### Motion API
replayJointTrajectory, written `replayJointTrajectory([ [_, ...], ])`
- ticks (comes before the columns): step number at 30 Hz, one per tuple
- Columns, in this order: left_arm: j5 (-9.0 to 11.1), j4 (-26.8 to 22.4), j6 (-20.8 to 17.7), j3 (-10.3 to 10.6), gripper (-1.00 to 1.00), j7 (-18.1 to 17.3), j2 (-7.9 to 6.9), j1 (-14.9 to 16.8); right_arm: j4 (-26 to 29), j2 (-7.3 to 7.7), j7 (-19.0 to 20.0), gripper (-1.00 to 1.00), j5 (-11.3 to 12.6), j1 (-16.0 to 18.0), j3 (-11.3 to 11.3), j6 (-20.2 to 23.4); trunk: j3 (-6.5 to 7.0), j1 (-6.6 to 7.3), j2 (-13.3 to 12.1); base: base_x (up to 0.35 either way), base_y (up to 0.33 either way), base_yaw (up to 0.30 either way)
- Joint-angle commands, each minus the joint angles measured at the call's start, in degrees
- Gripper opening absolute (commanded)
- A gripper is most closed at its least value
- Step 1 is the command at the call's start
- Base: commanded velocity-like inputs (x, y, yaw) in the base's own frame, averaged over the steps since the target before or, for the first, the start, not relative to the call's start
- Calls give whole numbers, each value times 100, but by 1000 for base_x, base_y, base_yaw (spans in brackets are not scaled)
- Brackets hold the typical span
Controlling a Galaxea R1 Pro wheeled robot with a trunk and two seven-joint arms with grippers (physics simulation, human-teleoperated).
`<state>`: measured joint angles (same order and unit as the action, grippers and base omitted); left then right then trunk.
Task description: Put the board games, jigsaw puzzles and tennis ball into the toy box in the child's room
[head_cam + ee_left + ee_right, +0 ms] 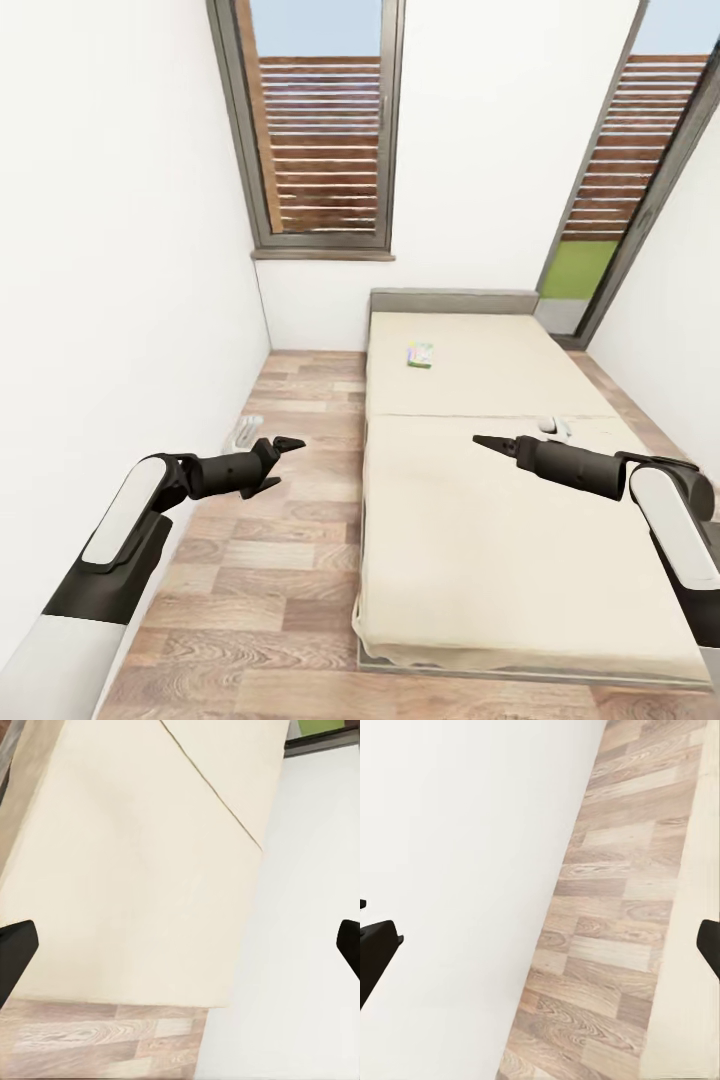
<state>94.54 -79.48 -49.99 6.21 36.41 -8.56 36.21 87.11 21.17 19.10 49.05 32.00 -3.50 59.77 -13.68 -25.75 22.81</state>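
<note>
A wide low bed (500, 520) with a plain beige mattress is seen ahead in the head view, with its grey headboard against the far white wall (480, 150), below and between two tall windows (322, 130). One board game (420, 355), a small flat box with green and yellow print, is lying on the mattress near the headboard end, closer to the left edge of the bed. A small white object is seen near the right edge of the mattress, about at the seam across the middle; what it is cannot be told.

The left gripper (284, 462) is held above the wood-plank floor (270, 560), between the left wall and the left edge of the bed. Its fingers are spread apart and nothing is held between them. The right gripper (481, 441) is held above the mattress, near the middle seam. From the head view its fingers look close together, but in the right wrist view the two dark fingertips (376, 949) are seen well apart at the two sides, with nothing between them.
</note>
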Motion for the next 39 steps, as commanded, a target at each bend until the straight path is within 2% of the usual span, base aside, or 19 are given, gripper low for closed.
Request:
replayJointTrajectory([
  [1,63,-7,7,5,100,61,-5,3,-1,-2,59,100,-58,8,-4,23,-11,-4,12,18,11,-280],
  [13,65,0,1,9,100,57,-5,3,5,-7,59,100,-73,6,-10,23,-11,-4,12,62,59,-204],
  [39,58,-5,2,12,100,63,-4,0,22,-7,59,100,-79,0,-11,23,-11,-4,12,181,179,-24],
])
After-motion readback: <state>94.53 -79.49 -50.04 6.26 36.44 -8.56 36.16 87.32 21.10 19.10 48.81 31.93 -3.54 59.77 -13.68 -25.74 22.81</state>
